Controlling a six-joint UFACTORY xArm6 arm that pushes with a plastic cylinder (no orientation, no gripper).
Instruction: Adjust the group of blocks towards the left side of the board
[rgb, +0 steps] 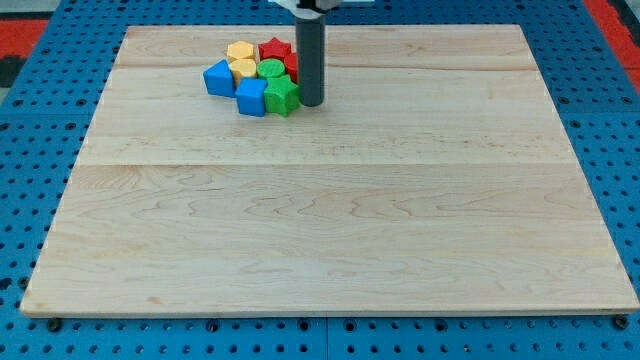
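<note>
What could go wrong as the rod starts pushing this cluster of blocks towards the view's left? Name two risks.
1. My tip sits at the cluster's right edge, beside the green block; an off-centre push may split the group rather than move it together.
2. The blue block on the far left looks loosely attached and could drift away alone.

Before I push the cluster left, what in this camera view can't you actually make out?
- Second red block: mostly hidden behind the rod in the camera view; shape unreadable.
- Contact: my tip sits at the view's right of the green block; touching or a hair apart, cannot tell.
- Arm above the rod: cut off by the view's top edge.
</note>
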